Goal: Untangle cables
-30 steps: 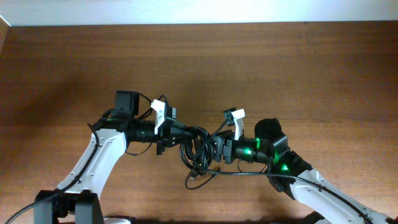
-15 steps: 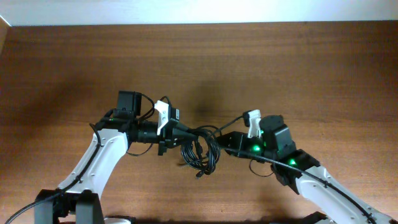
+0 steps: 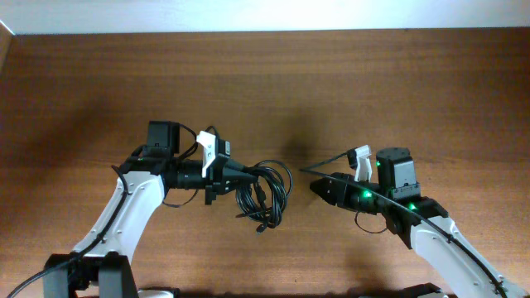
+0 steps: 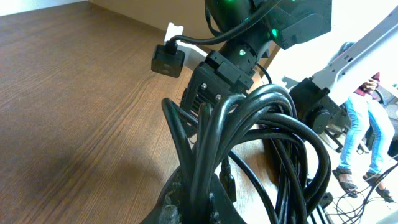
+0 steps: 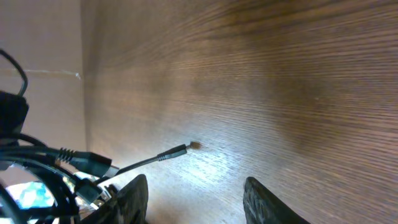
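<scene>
Cables (image 3: 267, 192) in looped black bundle, left hand (image 3: 225, 175) clamped tight on bundle's left edge, right hand (image 3: 320, 188) apart to bundle's right, fingers (image 5: 134, 196) about half open, nothing gripped, thin plug-tipped cord (image 5: 171, 151) jutting alongside

A dark wood-grain table (image 3: 331, 83) meets a pale wall (image 3: 265, 15) along its far edge.
</scene>
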Controlling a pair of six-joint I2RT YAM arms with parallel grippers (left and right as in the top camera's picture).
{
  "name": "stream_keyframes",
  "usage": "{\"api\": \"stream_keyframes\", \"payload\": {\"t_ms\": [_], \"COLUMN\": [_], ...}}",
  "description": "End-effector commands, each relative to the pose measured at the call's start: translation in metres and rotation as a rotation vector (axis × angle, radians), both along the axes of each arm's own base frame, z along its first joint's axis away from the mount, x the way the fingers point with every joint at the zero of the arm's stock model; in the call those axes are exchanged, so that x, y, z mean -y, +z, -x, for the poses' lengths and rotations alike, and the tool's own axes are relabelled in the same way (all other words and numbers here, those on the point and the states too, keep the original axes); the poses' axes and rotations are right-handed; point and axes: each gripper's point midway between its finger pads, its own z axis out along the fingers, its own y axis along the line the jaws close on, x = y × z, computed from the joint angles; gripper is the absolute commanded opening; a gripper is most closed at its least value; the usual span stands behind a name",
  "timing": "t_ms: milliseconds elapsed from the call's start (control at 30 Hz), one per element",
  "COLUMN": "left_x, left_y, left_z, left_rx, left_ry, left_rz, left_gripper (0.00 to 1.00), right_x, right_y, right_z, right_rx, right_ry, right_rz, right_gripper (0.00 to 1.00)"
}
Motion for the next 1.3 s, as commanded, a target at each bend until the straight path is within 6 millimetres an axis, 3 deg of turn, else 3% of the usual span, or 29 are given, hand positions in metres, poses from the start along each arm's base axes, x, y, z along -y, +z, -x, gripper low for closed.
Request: {"api": "stream_keyframes", "payload": {"t_ms": [0,200,333,567,800,933,1167,1267], "left_x": [0.0,0.0,0.0,0.0,0.0,-0.001,-0.001,-0.012], "left_y": [0.015,0.014,0.014,0.013,0.013,0.011,0.009,0.008], "left_z": [0.001,0.0,0.0,-0.001,-0.001,-0.002,-0.003,-0.009], "left_rx": [0.032,0.032,0.033,0.036,0.041,0.041,0.045,0.032], "left_ry": [-0.012,-0.01,-0.01,-0.006,-0.006,-0.003,0.002,0.044], "left_rz": [0.046,0.039,0.039,0.029,0.028,0.021,0.007,0.003], "left_gripper": [0.0,0.0,0.0,0.0,0.0,0.0,0.0,0.0], "right_x": [-0.007,-0.013,-0.026,-0.076,-0.085,-0.096,-0.096,-0.095], "right_y": [0.009,0.018,0.037,0.068,0.068,0.081,0.081,0.081], "right_z": [0.003,0.007,0.013,0.033,0.043,0.047,0.049,0.048], "right_rx": [0.053,0.072,0.157,0.356,0.348,0.405,0.403,0.403], "right_ry": [0.07,0.111,0.22,0.414,0.45,0.481,0.489,0.487], "right_rz": [-0.041,-0.089,-0.166,-0.229,-0.237,-0.271,-0.277,-0.277], "right_gripper": [0.49,0.49,0.49,0.57,0.58,0.59,0.59,0.59]}}
